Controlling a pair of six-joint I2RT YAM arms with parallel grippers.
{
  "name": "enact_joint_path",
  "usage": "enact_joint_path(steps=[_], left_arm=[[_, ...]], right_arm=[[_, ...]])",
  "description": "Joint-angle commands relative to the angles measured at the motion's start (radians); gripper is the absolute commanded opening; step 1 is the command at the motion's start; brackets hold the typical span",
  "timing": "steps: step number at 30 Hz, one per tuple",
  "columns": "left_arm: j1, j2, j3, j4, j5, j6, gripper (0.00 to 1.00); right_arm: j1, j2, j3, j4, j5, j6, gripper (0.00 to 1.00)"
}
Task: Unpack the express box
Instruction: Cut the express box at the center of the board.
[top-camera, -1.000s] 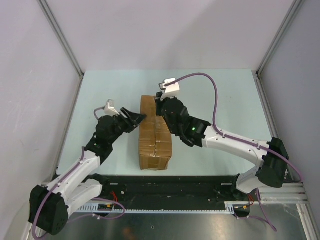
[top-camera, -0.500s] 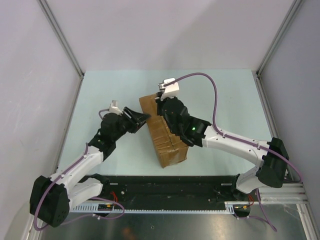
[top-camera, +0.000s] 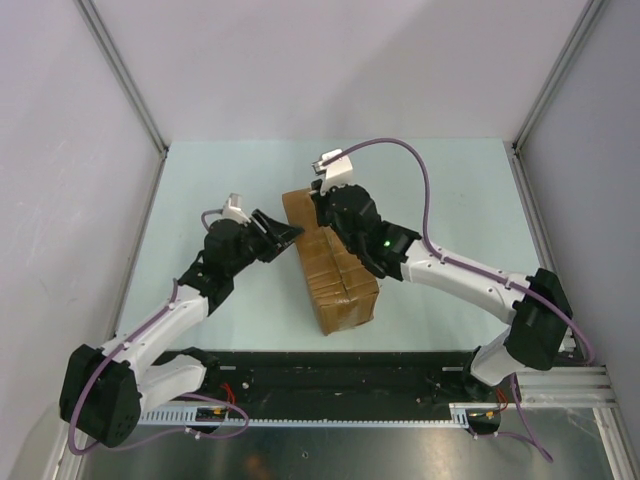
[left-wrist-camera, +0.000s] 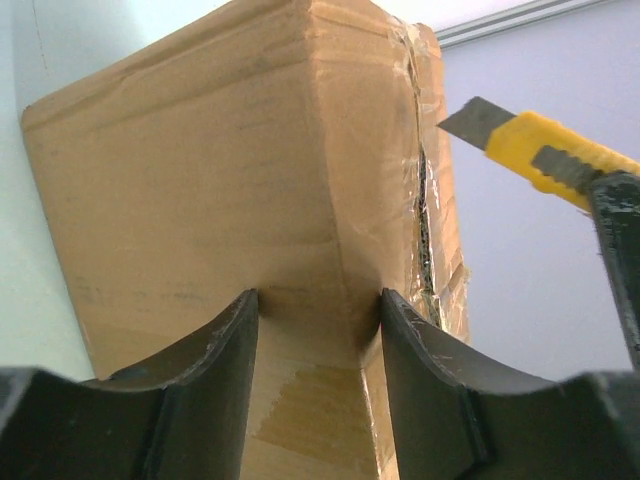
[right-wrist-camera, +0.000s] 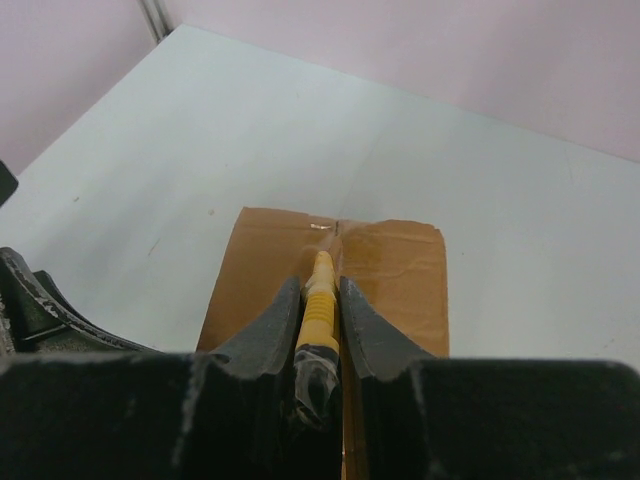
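The express box (top-camera: 340, 275) is a brown taped carton lying askew on the table's middle. My left gripper (top-camera: 286, 236) is open against its far left corner; in the left wrist view the box (left-wrist-camera: 230, 170) fills the frame and its corner edge sits between my left gripper's (left-wrist-camera: 315, 300) fingers. My right gripper (top-camera: 323, 213) is over the box's far end, shut on a yellow utility knife (right-wrist-camera: 320, 295). The blade points at the top tape seam of the box (right-wrist-camera: 400, 270). The knife (left-wrist-camera: 530, 145) also shows in the left wrist view, blade out, beside the cut seam.
The pale green table (top-camera: 450, 200) is bounded by grey walls and metal frame posts at left, right and back. A black rail (top-camera: 330, 365) with the arm bases runs along the near edge. The right arm (top-camera: 460, 280) stretches across the right side.
The box has turned: its near end swung to the right. My left gripper stayed at the box's far left corner. My right gripper kept the knife over the far end.
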Motion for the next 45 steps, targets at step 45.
enact_joint_path(steps=[45], left_arm=[[-0.035,0.078,-0.032,-0.301,-0.058,0.143,0.29]], right_arm=[[-0.018,0.078,0.047,0.146,0.079,-0.033,0.00]])
